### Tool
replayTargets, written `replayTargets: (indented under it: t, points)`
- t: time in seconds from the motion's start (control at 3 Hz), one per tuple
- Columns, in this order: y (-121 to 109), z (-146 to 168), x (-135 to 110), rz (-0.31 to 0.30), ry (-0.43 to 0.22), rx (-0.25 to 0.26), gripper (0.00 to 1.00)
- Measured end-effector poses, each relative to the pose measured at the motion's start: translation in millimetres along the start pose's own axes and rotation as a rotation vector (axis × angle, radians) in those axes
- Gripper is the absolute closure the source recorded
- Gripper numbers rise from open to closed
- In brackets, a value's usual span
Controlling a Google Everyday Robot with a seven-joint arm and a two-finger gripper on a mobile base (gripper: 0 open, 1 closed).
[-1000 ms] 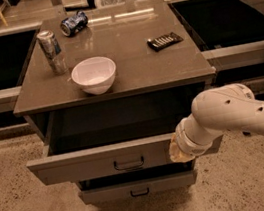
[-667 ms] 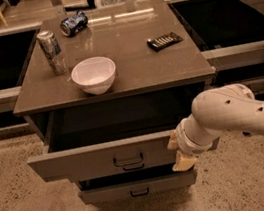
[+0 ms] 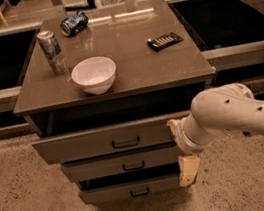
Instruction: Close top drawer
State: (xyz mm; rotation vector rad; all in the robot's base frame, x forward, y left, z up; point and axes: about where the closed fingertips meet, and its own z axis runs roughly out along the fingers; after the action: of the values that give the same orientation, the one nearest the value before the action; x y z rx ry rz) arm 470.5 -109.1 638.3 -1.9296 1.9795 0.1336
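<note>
Jaws beside ajar top drawer point(image 3: 78, 145)

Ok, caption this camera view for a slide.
Pincer at the right end of the part-open top drawer; white bowl and upright can on the cabinet above.

Dim amber light — pincer point(image 3: 181, 145) pale beside top drawer point(image 3: 103, 141).

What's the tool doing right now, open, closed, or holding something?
Tool: by the right end of the top drawer front; open.
</note>
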Motion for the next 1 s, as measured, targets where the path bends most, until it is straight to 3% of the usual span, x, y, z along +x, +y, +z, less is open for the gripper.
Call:
replayTargets:
  t: [0.33, 0.67, 1.0]
  points:
    - [3.4, -8.0, -9.6, -0.007, 0.011, -0.018, 0.13]
    - [-7.3, -5.2, -12.9, -0.021, 0.017, -0.021, 0.29]
    - [-29.9, 17.5, -1.7, -0.016, 0.036, -0.012, 0.6]
